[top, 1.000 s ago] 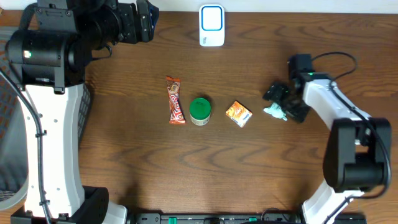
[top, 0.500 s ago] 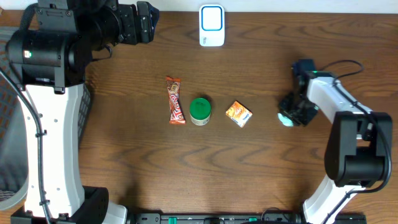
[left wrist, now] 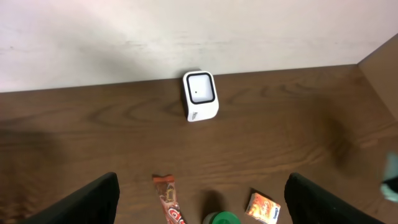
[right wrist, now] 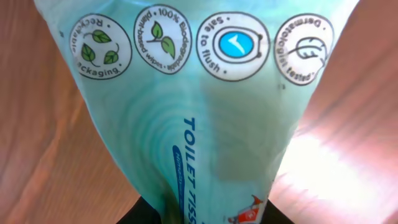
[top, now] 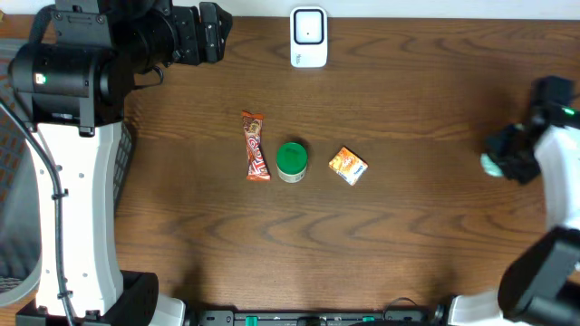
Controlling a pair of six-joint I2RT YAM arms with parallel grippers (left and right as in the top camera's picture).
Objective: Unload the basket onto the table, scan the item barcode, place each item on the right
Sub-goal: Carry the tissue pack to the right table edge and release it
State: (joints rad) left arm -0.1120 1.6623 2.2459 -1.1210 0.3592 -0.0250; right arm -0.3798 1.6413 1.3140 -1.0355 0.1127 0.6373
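Brown wooden desk (top: 408, 244), seen from above, with 2 robot arms at its sides. At far left, the left pincer (top: 217, 33) hovers near the back edge with its fingers spread wide, holding nothing. Just to its right, a white scanner (top: 308, 37) stands upright at the back of the desk, its window facing forward.

In the middle, 3 items lie in a row: a candy bar (top: 256, 146), a green-lidded jar (top: 291, 161) and a small orange box (top: 348, 166), none touching.

At far right, well apart from the scanner, the right pincer (top: 506, 161) is clamped on a soft teal packet (right wrist: 199, 118). Its wrist camera shows 4 round symbols and the words "toilet tiss", but no barcode.

The step in hand looks like carrying this packet away from the scanner, toward the right edge of the desk. To do it well, the arm should stay to the right of the row of 3 items rather than over them.
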